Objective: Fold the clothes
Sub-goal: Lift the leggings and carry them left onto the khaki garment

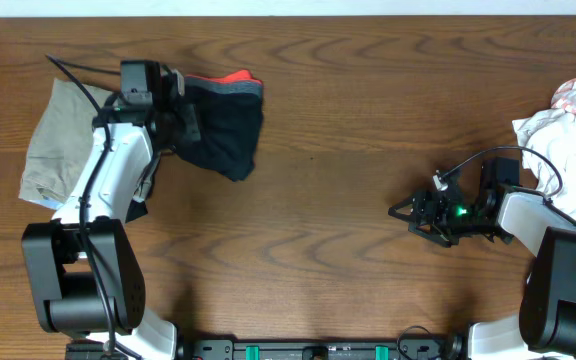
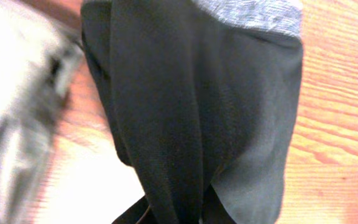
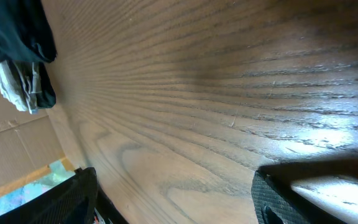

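The black soft-fabric trousers [image 1: 226,125] hang bunched from the left gripper over the brown wooden table [image 1: 358,110], towards its far left part. Their heather-grey waistband [image 1: 230,90] is turned to the far edge, and its orange-red trim [image 1: 236,77] shows along the top. The left gripper [image 1: 186,122] meets them at their left side. Its jaws are closed, and the fabric gathers into them there, so it has hold of the cloth. In the left wrist view the black cloth [image 2: 191,118] fills most of the picture in long folds that narrow towards the bottom edge, where the fingers themselves are hidden. The grey band [image 2: 253,12] crosses the top, and bare wood [image 2: 337,124] shows to the right.

Just left of the trousers and partly under the left arm lies a flat khaki-grey garment [image 1: 53,145] — blurred in the left wrist view [image 2: 17,106].

The right gripper [image 1: 408,218] hangs low over bare wood on the right half of the table, well apart from the trousers, its two black fingers spread wide with nothing between them. In its own camera the fingertips [image 3: 73,196] frame only wood grain — the trousers [image 3: 11,28] sit far off in the upper left corner. A pile of crumpled white fabrics [image 1: 568,120] rests at the table's right edge, near the right arm.
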